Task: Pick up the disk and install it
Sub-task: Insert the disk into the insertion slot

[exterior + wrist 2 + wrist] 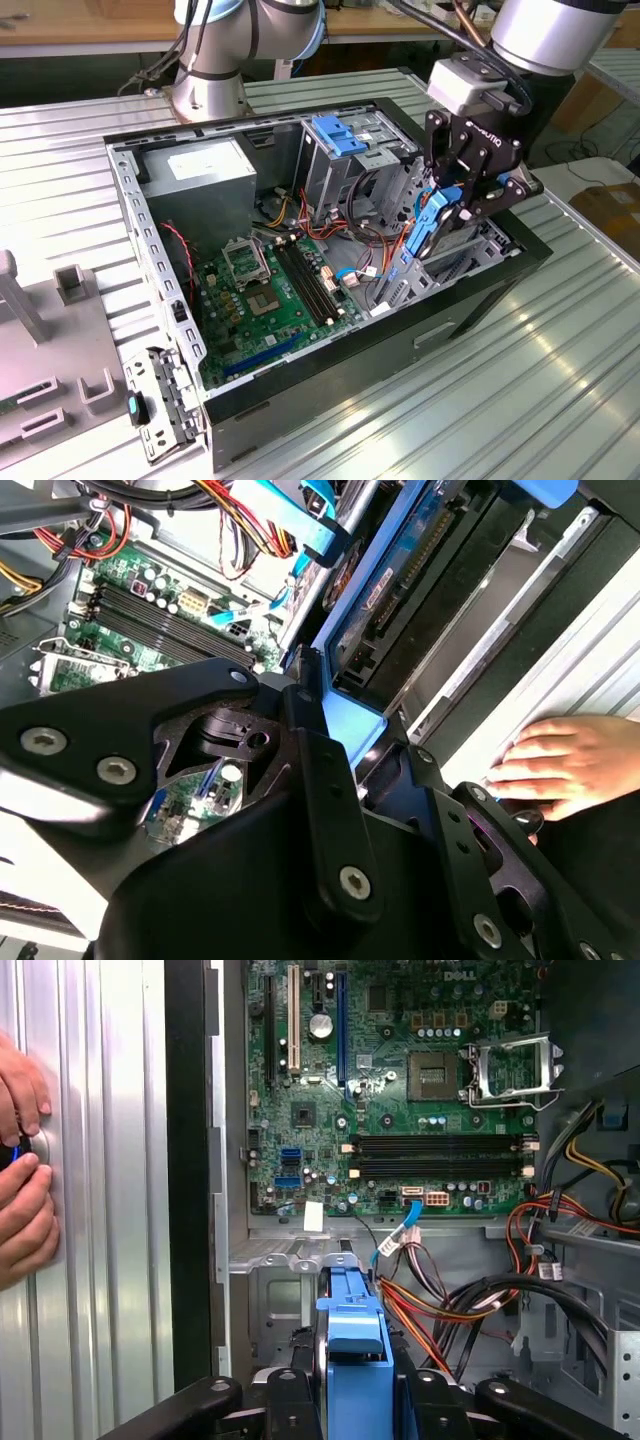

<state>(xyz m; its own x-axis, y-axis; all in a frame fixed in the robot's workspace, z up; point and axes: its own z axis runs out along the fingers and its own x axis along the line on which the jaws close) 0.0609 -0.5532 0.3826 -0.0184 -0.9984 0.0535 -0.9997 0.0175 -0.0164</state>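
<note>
The disk, a flat grey drive with a bright blue carrier rail, hangs on edge, tilted, in my gripper, which is shut on it. It sits just above the metal drive bay at the end of the open computer case on the exterior view's right. In the first wrist view the blue rail of the disk stands between my black fingers, over the grey bay frame. The second wrist view shows the disk running along the case wall past my gripper's linkage.
A blue plastic bracket tops the tall drive cage. Bundled cables lie close beside the bay, with the motherboard beyond. A person's hands rest on the ribbed table beside the case. Grey fixtures stand at the exterior view's left.
</note>
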